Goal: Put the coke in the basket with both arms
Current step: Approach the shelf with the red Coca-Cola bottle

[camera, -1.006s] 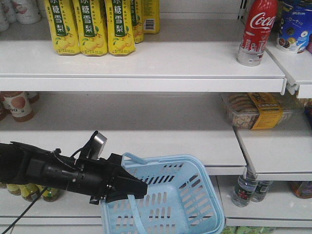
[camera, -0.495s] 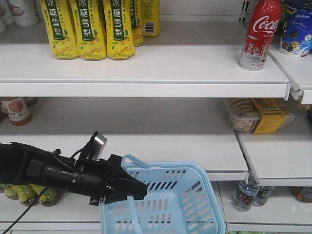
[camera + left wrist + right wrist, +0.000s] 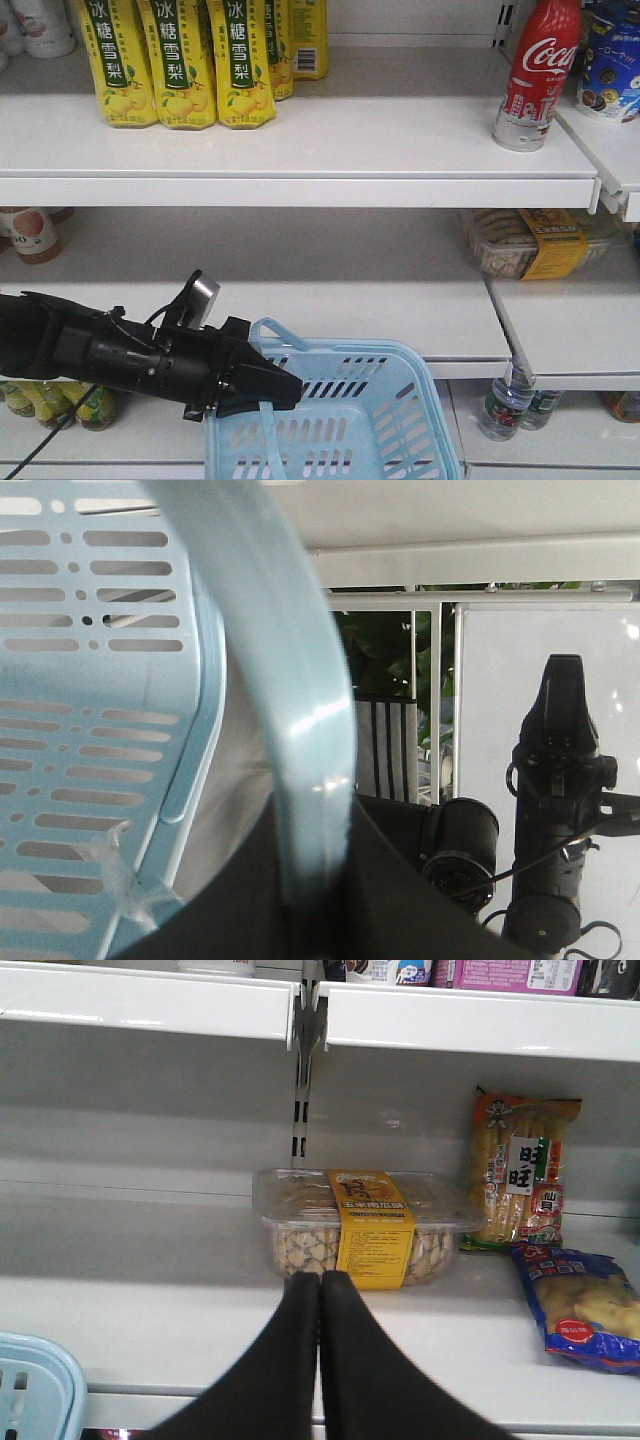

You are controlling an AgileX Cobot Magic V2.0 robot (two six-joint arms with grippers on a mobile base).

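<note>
While one coke (image 3: 536, 70) stands shelved, left gripper (image 3: 283, 388) holds one basket (image 3: 395, 349).

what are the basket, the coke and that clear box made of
basket: looks like moulded plastic, pale blue, slight gloss, with slotted walls. coke: glossy red with a silvery printed base; metal or sleeved plastic, cannot tell. box: thin clear plastic, since the contents show through, with a yellow paper-like band.

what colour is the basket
The basket is light blue; it shows best in the exterior front-facing view.
</note>
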